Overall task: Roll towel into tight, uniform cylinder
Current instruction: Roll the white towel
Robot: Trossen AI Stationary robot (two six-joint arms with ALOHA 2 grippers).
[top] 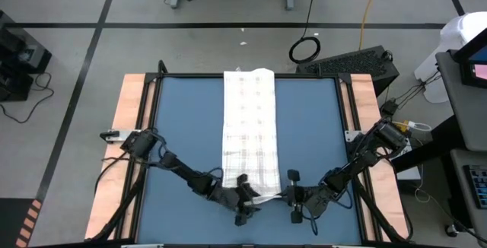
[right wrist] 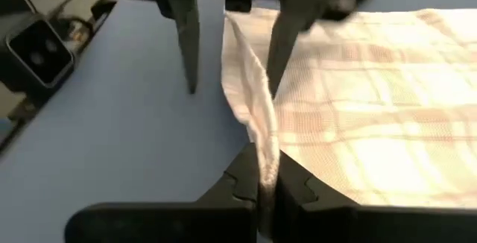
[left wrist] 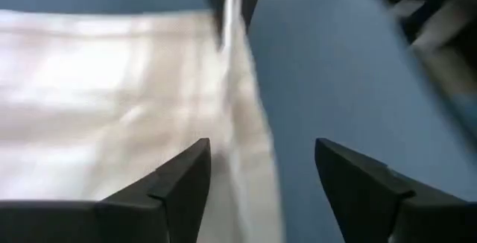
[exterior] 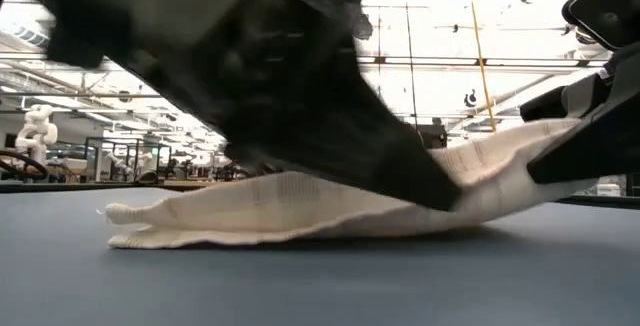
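Towel (top: 249,130), thin white cloth with faint grey checks, lies lengthwise down the middle of the blue mat (top: 186,126) on the table, its near edge lifted: left end effector (top: 245,200) open astride it, right end effector (top: 294,196) pinching its corner, seemingly to start the roll.

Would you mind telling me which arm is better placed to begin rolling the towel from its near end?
The right. Its gripper is already shut on the towel at the lifted near edge, so it could likely start the turn. The left gripper sits at the same edge with jaws open, gripping nothing yet.
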